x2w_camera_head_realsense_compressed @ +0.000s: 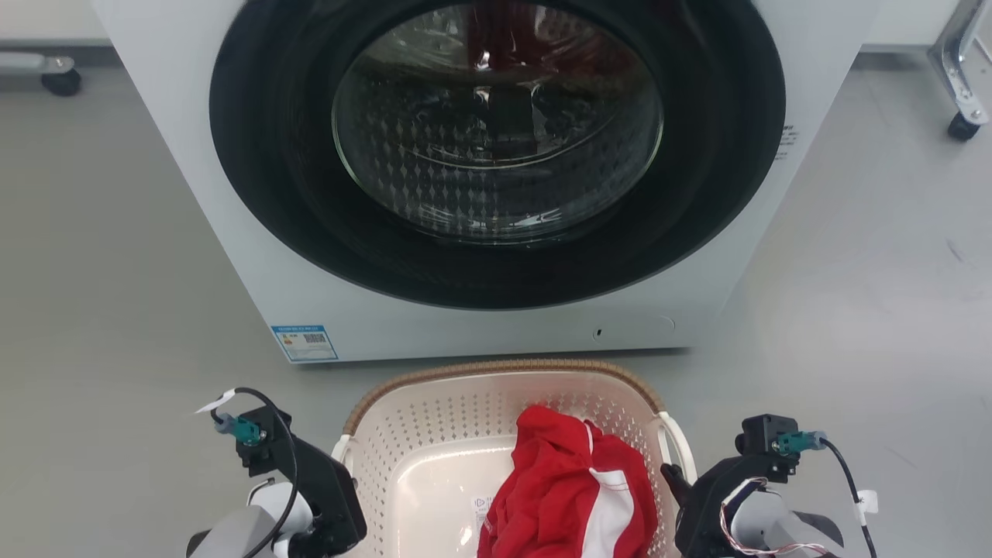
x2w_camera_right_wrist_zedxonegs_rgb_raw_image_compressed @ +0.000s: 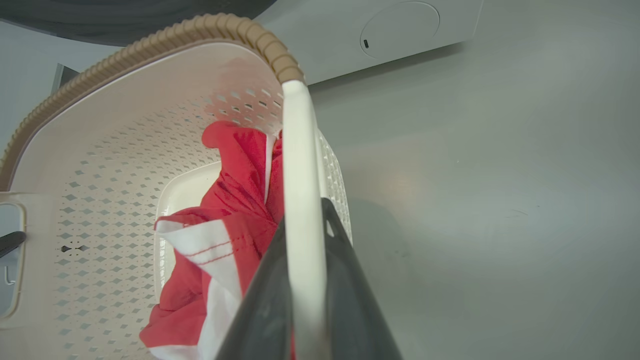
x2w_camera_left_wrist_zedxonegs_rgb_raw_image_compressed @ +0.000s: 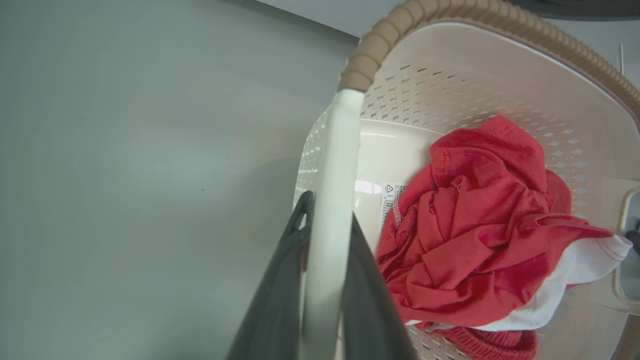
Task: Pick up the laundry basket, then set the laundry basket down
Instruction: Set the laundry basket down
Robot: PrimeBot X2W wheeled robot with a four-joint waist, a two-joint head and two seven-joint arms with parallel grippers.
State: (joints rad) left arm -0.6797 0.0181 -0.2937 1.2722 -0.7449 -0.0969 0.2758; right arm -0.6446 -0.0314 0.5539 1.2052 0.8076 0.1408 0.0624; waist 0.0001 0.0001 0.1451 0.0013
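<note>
Both grippers are clamped on the basket (x2w_camera_head_realsense_compressed: 504, 366), one per side. Left gripper (x2w_camera_left_wrist_zedxonegs_rgb_raw_image_compressed: 328, 210) has a dark finger on either side of the white left handle (x2w_camera_left_wrist_zedxonegs_rgb_raw_image_compressed: 335, 175), tight against it. Same w/ the right gripper (x2w_camera_right_wrist_zedxonegs_rgb_raw_image_compressed: 302, 215) on the right handle (x2w_camera_right_wrist_zedxonegs_rgb_raw_image_compressed: 300, 150). From the head cam they sit at the bottom corners, left gripper (x2w_camera_head_realsense_compressed: 325, 488) and right gripper (x2w_camera_head_realsense_compressed: 682, 480), w/ the basket between them.

Inside the basket there's a crumpled red & white garment (x2w_camera_head_realsense_compressed: 558, 488), bunched toward the robot's right; the rest of the cream bottom is bare apart from a small label. Can't tell if the basket is touching the floor (x2w_camera_head_realsense_compressed: 101, 310) or not.

Just past the brown rim is the washer (x2w_camera_head_realsense_compressed: 194, 194), wider than the basket, round door (x2w_camera_head_realsense_compressed: 496, 124) shut, something red behind the glass. Further back, a caster (x2w_camera_head_realsense_compressed: 62, 81) on the left and another caster (x2w_camera_head_realsense_compressed: 963, 128) on the right.
</note>
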